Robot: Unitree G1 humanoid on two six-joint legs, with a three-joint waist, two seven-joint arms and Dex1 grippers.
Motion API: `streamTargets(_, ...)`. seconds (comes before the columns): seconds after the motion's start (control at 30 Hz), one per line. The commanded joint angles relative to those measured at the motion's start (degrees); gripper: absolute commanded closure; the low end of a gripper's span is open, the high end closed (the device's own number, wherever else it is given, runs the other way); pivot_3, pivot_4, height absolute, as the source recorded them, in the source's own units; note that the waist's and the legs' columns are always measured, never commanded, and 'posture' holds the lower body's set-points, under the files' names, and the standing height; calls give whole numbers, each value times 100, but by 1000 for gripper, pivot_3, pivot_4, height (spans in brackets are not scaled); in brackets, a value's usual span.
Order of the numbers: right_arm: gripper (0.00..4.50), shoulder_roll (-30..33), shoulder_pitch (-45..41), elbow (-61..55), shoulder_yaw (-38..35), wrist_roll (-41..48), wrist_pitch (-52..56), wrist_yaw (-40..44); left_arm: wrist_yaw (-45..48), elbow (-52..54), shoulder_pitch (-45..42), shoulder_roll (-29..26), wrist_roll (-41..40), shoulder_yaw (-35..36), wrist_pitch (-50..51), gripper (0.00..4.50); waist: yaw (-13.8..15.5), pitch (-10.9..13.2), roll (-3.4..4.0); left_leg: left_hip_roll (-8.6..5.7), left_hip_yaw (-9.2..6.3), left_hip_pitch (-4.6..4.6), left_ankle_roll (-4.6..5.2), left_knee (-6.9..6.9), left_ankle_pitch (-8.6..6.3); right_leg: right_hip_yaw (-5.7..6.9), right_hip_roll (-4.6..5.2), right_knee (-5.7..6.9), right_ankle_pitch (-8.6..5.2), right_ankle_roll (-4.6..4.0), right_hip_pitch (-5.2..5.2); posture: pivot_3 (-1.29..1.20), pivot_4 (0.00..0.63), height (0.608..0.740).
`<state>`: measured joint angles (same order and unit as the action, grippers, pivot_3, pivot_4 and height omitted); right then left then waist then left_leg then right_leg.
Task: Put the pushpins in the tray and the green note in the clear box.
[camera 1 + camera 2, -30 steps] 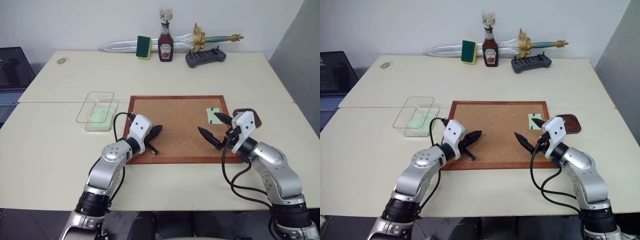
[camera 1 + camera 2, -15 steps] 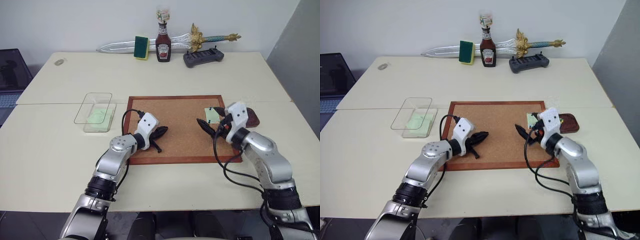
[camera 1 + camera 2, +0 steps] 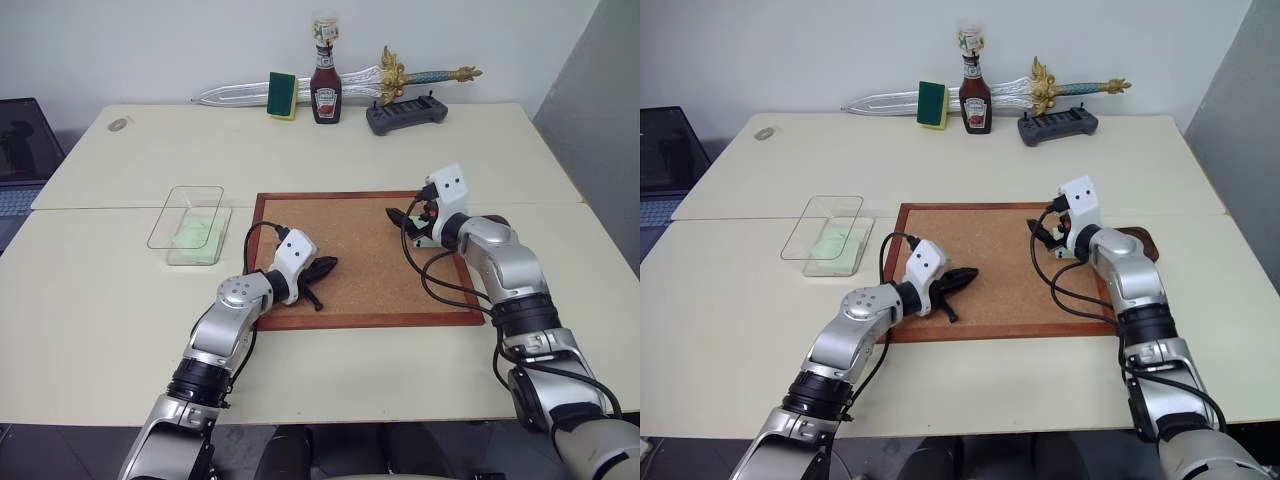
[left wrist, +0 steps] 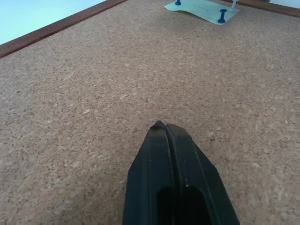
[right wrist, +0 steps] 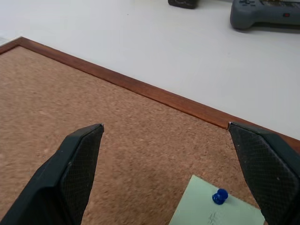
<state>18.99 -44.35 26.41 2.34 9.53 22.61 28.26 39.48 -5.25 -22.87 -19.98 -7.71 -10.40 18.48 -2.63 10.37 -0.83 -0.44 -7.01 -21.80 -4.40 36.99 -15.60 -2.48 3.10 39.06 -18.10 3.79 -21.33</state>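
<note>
Pushpins (image 4: 222, 15) pinning the green note (image 4: 201, 8) show from the left wrist; left fingers (image 4: 176, 187) pressed together, right fingers (image 5: 77, 164) spread

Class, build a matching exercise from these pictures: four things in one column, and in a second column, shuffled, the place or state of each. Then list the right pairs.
Things
1. left gripper
2. right gripper
3. green note
4. sponge

Places or states
A. pinned to the corkboard with blue pushpins
B. fingers shut, over bare cork
C. at the far edge of the table, beside the ketchup bottle
D. fingers wide open, over the corner of the board that holds the note

Pairs: 1-B, 2-D, 3-A, 4-C
</note>
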Motion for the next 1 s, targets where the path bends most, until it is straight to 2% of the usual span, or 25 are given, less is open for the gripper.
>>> streamTargets(0.03, 0, -21, -186, 348, -99, -61, -373, 85, 87, 83, 156, -13, 13, -108, 155, 4454, -1, 0, 0, 0, 0, 0, 0, 0, 0, 0, 0, 0, 0, 0, 0, 0, 150, 740)
streamTargets(0.63, 0, 55, -216, 1199, -369, -214, -888, -116, 89, 222, 222, -19, 31, -114, 174, 4454, -41, -1, 1, 0, 2, 1, 0, 1, 0, -2, 1, 1, 0, 0, 1, 0, 150, 740)
streamTargets(0.73, 412, 69, -222, 1231, -385, -230, -926, -123, 91, 234, 228, -24, 37, -116, 176, 4500, -42, -1, 1, 0, 2, 1, 0, 1, 0, -2, 1, 1, 0, 0, 1, 0, 150, 740)
streamTargets(1.0, 2045, 100, -201, 1232, -368, -326, -957, -95, 88, 249, 247, -28, 49, -121, 167, 4500, -42, -1, 1, 0, 2, 1, 0, 1, 0, -2, 1, 1, 0, 0, 1, 0, 150, 740)
